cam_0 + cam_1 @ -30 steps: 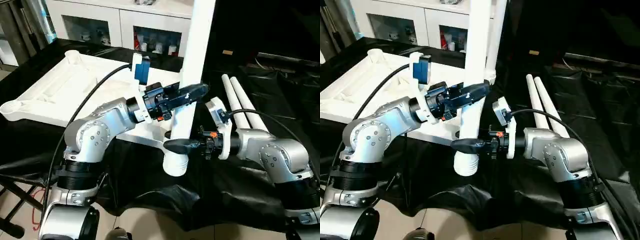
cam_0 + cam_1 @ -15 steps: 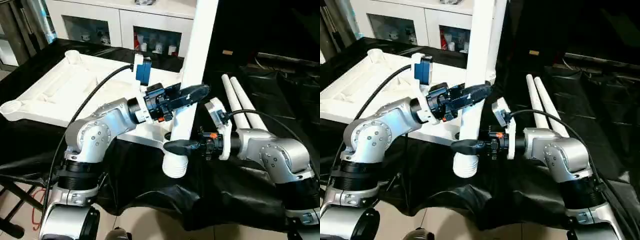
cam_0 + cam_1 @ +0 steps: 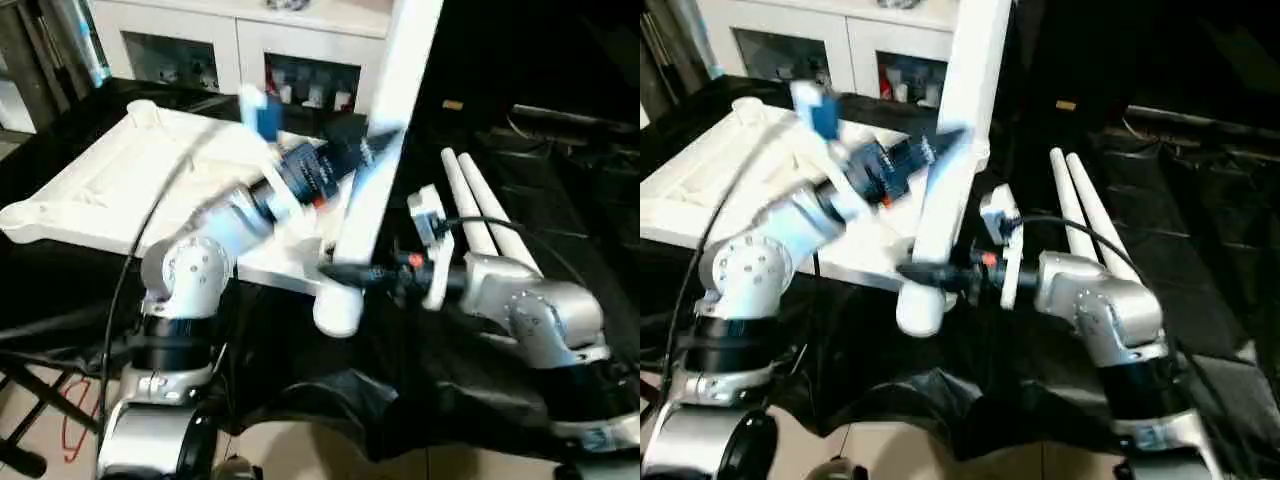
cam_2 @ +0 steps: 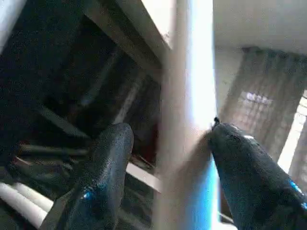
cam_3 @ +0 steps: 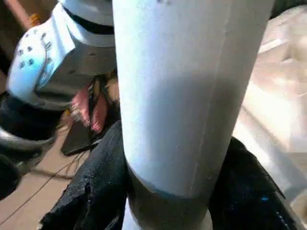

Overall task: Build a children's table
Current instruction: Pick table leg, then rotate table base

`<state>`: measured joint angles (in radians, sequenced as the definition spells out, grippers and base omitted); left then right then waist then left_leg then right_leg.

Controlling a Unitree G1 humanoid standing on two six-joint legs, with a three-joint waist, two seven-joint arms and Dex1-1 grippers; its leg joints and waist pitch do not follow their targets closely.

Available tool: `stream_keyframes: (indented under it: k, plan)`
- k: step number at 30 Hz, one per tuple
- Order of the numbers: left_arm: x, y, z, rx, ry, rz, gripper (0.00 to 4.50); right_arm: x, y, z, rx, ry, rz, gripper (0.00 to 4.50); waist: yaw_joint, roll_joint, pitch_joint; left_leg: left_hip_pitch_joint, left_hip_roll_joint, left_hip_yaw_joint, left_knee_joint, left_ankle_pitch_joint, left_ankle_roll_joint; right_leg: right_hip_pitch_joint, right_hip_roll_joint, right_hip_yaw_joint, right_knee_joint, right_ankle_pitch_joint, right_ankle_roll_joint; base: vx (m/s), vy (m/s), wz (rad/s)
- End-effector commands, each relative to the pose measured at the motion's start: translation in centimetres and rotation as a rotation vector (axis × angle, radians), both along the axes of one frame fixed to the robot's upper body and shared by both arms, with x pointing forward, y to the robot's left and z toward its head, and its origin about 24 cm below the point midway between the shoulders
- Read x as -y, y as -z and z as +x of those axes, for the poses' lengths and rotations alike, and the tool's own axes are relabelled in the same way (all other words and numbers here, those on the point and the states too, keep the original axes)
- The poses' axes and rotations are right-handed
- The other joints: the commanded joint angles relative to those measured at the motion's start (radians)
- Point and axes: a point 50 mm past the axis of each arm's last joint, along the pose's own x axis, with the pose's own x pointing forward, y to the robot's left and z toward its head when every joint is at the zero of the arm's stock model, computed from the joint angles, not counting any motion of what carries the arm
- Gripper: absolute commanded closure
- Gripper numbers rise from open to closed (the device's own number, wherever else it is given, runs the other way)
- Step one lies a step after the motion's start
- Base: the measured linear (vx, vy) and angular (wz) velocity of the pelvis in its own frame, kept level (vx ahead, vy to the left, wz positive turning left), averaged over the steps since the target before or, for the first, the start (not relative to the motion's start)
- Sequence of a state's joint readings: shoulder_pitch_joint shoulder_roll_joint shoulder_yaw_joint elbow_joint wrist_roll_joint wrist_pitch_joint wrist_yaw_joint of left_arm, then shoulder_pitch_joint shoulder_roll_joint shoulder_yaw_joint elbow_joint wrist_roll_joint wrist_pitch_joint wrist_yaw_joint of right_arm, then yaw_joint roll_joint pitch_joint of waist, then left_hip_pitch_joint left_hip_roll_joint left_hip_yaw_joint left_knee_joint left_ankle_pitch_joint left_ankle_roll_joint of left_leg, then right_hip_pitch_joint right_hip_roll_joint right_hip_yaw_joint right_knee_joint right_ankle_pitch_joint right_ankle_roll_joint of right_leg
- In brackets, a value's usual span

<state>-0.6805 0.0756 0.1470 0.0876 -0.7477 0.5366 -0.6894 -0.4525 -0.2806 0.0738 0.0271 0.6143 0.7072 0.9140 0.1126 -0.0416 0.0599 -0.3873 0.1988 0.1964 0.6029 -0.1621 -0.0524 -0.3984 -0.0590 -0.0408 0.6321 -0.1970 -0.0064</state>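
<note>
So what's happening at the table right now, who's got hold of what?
The right end effector is clamped on one white leg near its flared lower end, holding it tilted over the near edge of the upturned tabletop. The left end effector straddles the same leg higher up; one finger stands off it, so it looks to be letting go. Two more legs lie side by side on the black cloth. One leg is fitted on the tabletop.
</note>
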Motion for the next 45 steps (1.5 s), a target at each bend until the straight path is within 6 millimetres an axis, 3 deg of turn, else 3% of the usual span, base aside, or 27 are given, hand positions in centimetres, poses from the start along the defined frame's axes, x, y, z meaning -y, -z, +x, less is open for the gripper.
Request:
stream_keyframes:
  k: [1, 4, 9, 10, 13, 17, 21, 32, 37, 45]
  plan:
    - [-1.0, 0.3, 0.8, 0.006, -0.062, 0.058, 1.53, 1.3, 0.0, 1.0, 0.046, 0.170, -0.019, 2.63, 0.000, 0.011, -0.079, 0.027, 0.029, -0.019, -0.061, -0.138, -0.024, 0.048, -0.070, 0.038, -0.071, -0.089, -0.171, 0.000, 0.000, 0.00]
    - [-1.8, 0.8, 1.2, 0.009, -0.095, 0.129, 1.53, 1.7, 0.4, 1.7, 0.057, 0.266, -0.053, 2.63, -0.006, 0.013, -0.079, 0.028, 0.027, -0.019, -0.064, -0.153, -0.045, 0.046, -0.067, 0.037, -0.071, -0.105, -0.159, 0.000, 0.000, 0.00]
    - [-4.0, 3.8, 2.3, 0.030, -0.163, 0.521, 1.53, 3.5, 1.5, 3.6, 0.076, 0.567, -0.163, 2.63, -0.010, 0.020, -0.079, 0.033, 0.026, -0.021, -0.069, -0.167, -0.069, 0.042, -0.067, 0.038, -0.073, -0.118, -0.137, 0.000, 0.000, 0.00]
    - [-4.0, 3.8, 2.3, 0.030, -0.163, 0.521, 1.53, 3.5, 1.5, 3.6, 0.076, 0.567, -0.163, 2.63, -0.010, 0.022, -0.079, 0.033, 0.026, -0.022, -0.069, -0.165, -0.075, 0.042, -0.067, 0.038, -0.070, -0.115, -0.137, 0.000, 0.000, 0.00]
    - [-4.6, 6.2, 1.8, 0.089, -0.039, 0.795, 1.53, 4.2, 2.0, 4.2, 0.083, 0.653, -0.224, 2.63, -0.012, 0.025, -0.079, 0.034, 0.027, -0.020, -0.070, -0.171, -0.076, 0.042, -0.067, 0.039, -0.066, -0.082, -0.153, 0.000, 0.000, 0.00]
    - [-4.9, 8.0, 1.3, 0.081, 0.111, 0.942, 1.53, 4.2, 2.1, 4.4, 0.092, 0.672, -0.238, 2.63, -0.016, 0.025, -0.079, 0.031, 0.026, -0.018, -0.070, -0.171, -0.072, 0.045, -0.070, 0.041, -0.063, -0.053, -0.181, 0.000, 0.000, 0.00]
    - [-5.7, 10.0, 1.1, 0.071, 0.239, 1.140, 1.53, 4.2, 2.3, 4.6, 0.105, 0.686, -0.251, 2.63, -0.024, 0.028, -0.078, 0.032, 0.026, -0.018, -0.072, -0.190, -0.070, 0.044, -0.071, 0.042, -0.064, -0.072, -0.185, 0.000, 0.000, 0.00]
    - [-6.2, 11.5, 2.6, 0.098, 0.198, 1.310, 1.53, 4.2, 2.6, 4.4, 0.113, 0.686, -0.261, 2.63, -0.022, 0.038, -0.081, 0.032, 0.027, -0.019, -0.067, -0.193, -0.055, 0.050, -0.074, 0.042, -0.060, -0.014, -0.226, 0.000, 0.000, 0.00]
    - [-6.3, 11.9, 2.8, 0.086, 0.219, 1.328, 2.03, 4.3, 2.7, 4.3, 0.115, 0.689, -0.266, 2.63, -0.021, 0.043, -0.081, 0.032, 0.029, -0.020, -0.067, -0.198, -0.051, 0.050, -0.076, 0.042, -0.061, -0.014, -0.238, 0.000, 0.000, 0.00]
    - [-6.6, 12.2, 2.9, 0.078, 0.264, 1.346, 2.75, 4.3, 2.8, 4.2, 0.121, 0.690, -0.276, 2.63, -0.022, 0.043, -0.079, 0.033, 0.029, -0.020, -0.068, -0.210, -0.049, 0.050, -0.076, 0.042, -0.063, -0.018, -0.247, 0.000, 0.000, 0.00]
